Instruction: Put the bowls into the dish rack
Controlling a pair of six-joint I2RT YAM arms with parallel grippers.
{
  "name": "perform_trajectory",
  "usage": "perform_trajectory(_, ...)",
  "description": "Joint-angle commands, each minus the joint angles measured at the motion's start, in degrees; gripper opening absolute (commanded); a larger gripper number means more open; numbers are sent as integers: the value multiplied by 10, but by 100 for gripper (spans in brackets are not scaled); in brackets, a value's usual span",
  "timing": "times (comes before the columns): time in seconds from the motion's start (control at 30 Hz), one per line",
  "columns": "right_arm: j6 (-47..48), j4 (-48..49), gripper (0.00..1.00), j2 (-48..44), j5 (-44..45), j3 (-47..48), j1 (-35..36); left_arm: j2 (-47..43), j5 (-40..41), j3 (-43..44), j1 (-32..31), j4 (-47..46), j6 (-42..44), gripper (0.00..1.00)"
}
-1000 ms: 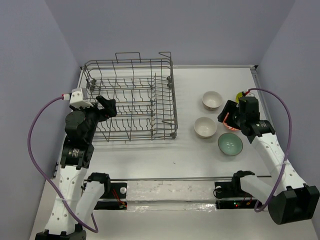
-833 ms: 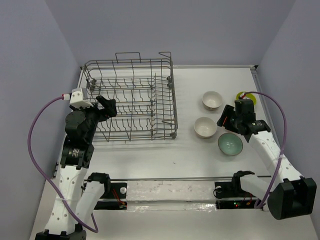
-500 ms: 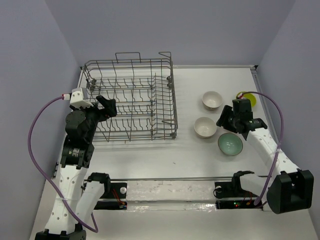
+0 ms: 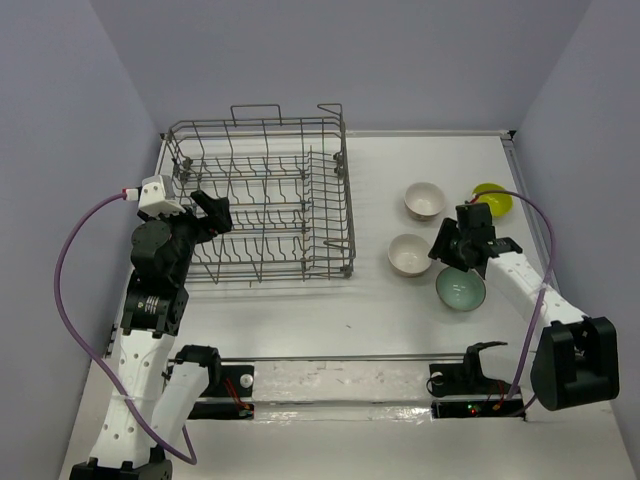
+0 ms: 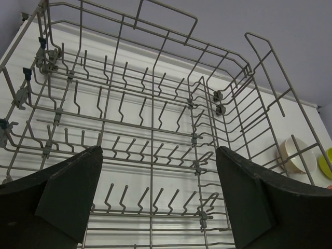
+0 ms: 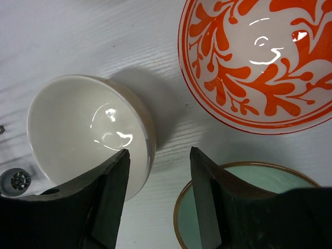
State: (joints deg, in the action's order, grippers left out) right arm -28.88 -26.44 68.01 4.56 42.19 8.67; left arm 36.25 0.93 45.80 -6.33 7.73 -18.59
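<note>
Right jaws (parted) have shifted left toward the cream bowl (image 6: 83,124).

I count five small round bowls: far cream-white bowl (image 4: 424,200), near cream-white bowl (image 4: 410,254), pale celadon green bowl (image 4: 460,291), bright yellow-green bowl (image 4: 495,197), orange-red-and-white patterned bowl (image 6: 259,57). One large grey metal wire dish rack (image 4: 330,215).

left arm (image 4: 150,295): white perforated links, black joint housings, white camera box (image 4: 157,197) | right arm (image 4: 520,278): same white-and-black build | purple cable (image 4: 60,275) at 9 o'clock, another (image 4: 548,290) at 3 o'clock | pincer fingers (image 5: 70,192): matte black wedges
</note>
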Motion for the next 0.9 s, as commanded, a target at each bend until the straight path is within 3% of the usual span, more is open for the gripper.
perform_trajectory(0.0, -11, 45, 56, 6, 6, -4, 11, 0, 7, 12, -1, -13, -2, 99)
perform_trajectory(0.2, -17, 62, 54, 32, 12, -9, 21, 2, 7, 13, -1, -11, -2, 99)
perform_trajectory(0.73, -29, 106, 40, 87, 22, -26, 38, 10, 11, 15, -1, -8, -3, 99)
perform_trajectory(0.87, -31, 111, 31, 93, 24, -29, 38, 12, 12, 15, -1, -7, -4, 99)
